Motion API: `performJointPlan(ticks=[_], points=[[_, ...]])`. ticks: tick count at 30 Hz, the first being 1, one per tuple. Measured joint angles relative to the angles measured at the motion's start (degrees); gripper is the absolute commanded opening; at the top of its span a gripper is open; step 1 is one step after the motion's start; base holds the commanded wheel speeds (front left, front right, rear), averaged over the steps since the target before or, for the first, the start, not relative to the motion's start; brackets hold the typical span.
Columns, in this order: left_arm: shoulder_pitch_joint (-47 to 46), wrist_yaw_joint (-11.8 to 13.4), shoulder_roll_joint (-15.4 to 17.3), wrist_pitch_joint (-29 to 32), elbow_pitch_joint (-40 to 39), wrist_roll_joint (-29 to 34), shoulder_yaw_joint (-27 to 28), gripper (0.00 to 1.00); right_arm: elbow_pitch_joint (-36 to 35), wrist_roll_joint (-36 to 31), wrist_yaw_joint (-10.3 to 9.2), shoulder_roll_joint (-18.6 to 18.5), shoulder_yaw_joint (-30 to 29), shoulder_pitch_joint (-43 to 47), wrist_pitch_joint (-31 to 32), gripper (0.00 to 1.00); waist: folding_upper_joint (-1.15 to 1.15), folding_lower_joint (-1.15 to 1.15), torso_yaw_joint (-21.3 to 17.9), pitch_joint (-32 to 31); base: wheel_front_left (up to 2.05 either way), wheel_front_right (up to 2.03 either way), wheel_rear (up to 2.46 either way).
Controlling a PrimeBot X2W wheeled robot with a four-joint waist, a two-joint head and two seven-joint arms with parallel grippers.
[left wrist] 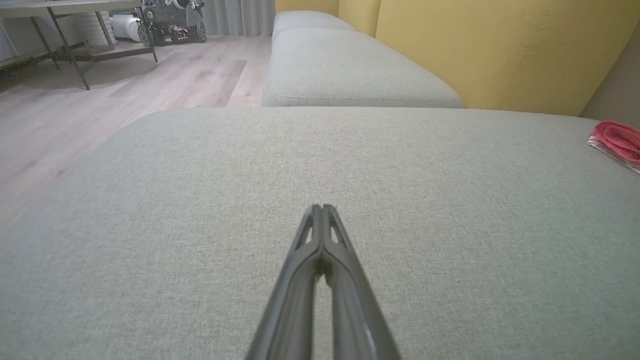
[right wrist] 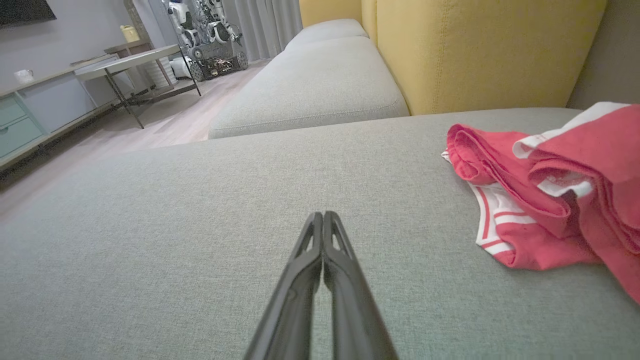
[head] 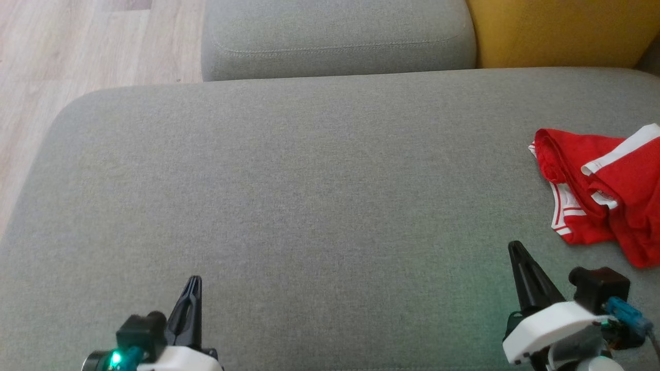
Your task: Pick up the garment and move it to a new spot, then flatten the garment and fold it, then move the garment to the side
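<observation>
A crumpled red garment (head: 603, 196) with white trim lies bunched at the right edge of the grey cushion (head: 289, 196). The right wrist view has the garment (right wrist: 555, 195) to the right of my fingers, and its edge (left wrist: 617, 140) peeks in at the far right of the left wrist view. My right gripper (head: 515, 248) is shut and empty, a little left of and nearer than the garment, apart from it. The left gripper (head: 193, 281) is shut and empty at the lower left, far from the garment. Both pairs of fingers are pressed together in the wrist views (left wrist: 321, 207) (right wrist: 322, 215).
A second grey cushion (head: 335, 38) lies beyond the first, with a yellow backrest (head: 562, 31) at the far right. Wooden floor (head: 77, 46) runs along the left. A table (right wrist: 130, 60) and another robot (right wrist: 210, 35) stand far off across the room.
</observation>
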Motion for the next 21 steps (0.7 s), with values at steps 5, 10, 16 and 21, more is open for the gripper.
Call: performJointPlan(ticks=[5,10,16,21], points=[[0.04,-0.58,-0.07,0.51,0.24,-3.39,0.42,0.0,0.31,3.65,0.0,0.0,-0.03,0.09,-0.01,0.0,0.0,0.0,-0.06,0.02,0.0,0.0,0.0],[-0.1,-1.15,-0.24,1.02,0.86,-6.68,0.76,0.0,0.98,7.11,0.0,0.0,-0.07,-0.03,-0.02,0.0,0.0,0.0,-0.12,0.03,0.0,0.0,0.0],[-1.0,-2.1,-0.7,1.75,1.45,-10.62,1.75,0.0,1.51,11.25,0.0,-0.02,-0.14,-0.67,-0.1,0.0,0.0,0.0,-0.18,0.04,0.0,0.0,0.0],[-1.37,-3.04,-0.94,2.45,1.9,-13.9,2.47,0.0,2.2,14.7,0.0,-0.07,-0.33,-0.68,-0.11,0.0,0.0,0.0,-0.23,0.05,0.0,0.0,0.0]])
